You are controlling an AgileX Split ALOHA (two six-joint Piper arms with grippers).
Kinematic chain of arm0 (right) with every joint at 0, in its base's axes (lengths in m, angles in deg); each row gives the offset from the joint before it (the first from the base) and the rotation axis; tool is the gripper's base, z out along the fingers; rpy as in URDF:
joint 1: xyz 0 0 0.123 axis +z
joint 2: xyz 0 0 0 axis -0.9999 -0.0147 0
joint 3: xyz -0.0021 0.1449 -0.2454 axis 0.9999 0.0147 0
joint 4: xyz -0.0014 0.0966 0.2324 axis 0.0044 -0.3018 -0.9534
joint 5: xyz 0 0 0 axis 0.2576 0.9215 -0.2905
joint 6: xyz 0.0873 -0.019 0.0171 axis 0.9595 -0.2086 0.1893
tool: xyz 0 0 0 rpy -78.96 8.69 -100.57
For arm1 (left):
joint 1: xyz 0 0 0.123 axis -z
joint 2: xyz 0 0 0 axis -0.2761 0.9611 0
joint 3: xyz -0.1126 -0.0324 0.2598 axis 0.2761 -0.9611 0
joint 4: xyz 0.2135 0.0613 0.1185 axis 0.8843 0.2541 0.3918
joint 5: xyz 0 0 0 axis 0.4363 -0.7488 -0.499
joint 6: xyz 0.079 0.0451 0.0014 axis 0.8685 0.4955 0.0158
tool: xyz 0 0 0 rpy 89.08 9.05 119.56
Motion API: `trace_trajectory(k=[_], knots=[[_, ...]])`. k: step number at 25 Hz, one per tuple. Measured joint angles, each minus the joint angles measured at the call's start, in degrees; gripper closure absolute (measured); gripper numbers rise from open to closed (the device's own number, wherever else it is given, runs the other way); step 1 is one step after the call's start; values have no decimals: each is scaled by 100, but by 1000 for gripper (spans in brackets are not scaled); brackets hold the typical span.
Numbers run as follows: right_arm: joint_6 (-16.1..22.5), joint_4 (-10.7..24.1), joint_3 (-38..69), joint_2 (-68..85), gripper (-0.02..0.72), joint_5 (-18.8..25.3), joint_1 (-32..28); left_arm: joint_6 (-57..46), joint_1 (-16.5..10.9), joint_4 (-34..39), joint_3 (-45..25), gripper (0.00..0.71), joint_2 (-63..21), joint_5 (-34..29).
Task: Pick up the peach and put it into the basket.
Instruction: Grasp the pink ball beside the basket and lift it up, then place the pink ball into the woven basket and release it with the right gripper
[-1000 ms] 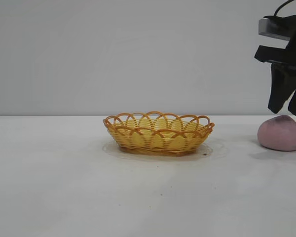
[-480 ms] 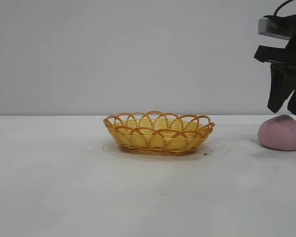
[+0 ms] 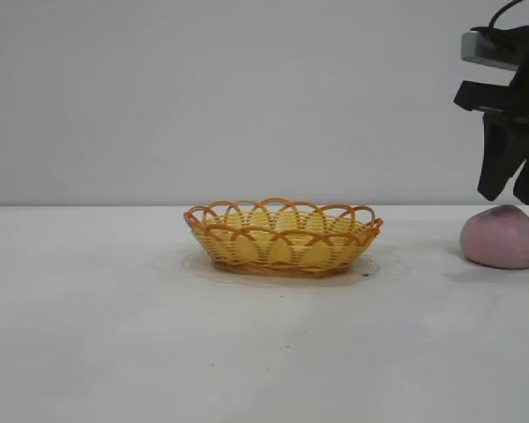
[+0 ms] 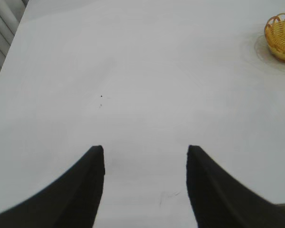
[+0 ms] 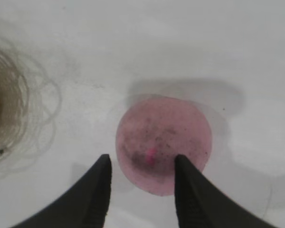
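The dusty-pink peach (image 3: 501, 237) sits on the white table at the far right of the exterior view. My right gripper (image 3: 511, 198) hangs open just above its top, fingers pointing down. In the right wrist view the peach (image 5: 164, 142) lies below the open right gripper (image 5: 142, 159), partly between the fingertips. The yellow-tan wicker basket (image 3: 283, 235) with an orange looped rim stands empty at the table's middle, left of the peach. My left gripper (image 4: 145, 151) is open over bare table; the basket (image 4: 281, 32) shows far off in its view.
The white table (image 3: 115, 335) stretches wide to the left and front of the basket. A plain grey wall is behind. A table edge with slats (image 4: 2, 28) shows in the left wrist view.
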Motion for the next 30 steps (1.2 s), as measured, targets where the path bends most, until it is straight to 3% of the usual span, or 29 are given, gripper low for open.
trace_trajectory(k=[4, 6, 8, 9, 10, 17, 23, 30], knots=[[0, 0, 0, -345, 433, -170, 0, 0, 0, 0, 0, 371, 0, 0], [0, 0, 0, -443, 575, -279, 0, 0, 0, 0, 0, 371, 0, 0], [-42, -21, 0, -432, 650, -315, 0, 0, 0, 0, 0, 371, 0, 0], [-60, -21, 0, -370, 645, -324, 25, 0, 0, 0, 0, 371, 0, 0], [-82, -21, 0, -286, 703, -324, 74, 0, 0, 0, 0, 371, 0, 0], [-251, -113, -629, 145, 703, 96, 1020, -10, 0, 0, 0, 371, -12, 0], [-251, -147, -1211, 145, 703, 140, 1893, -10, 0, 0, 0, 371, -12, 0], [-164, -158, -1317, -516, 703, 117, 2079, -10, 0, 0, 0, 371, -12, 0]])
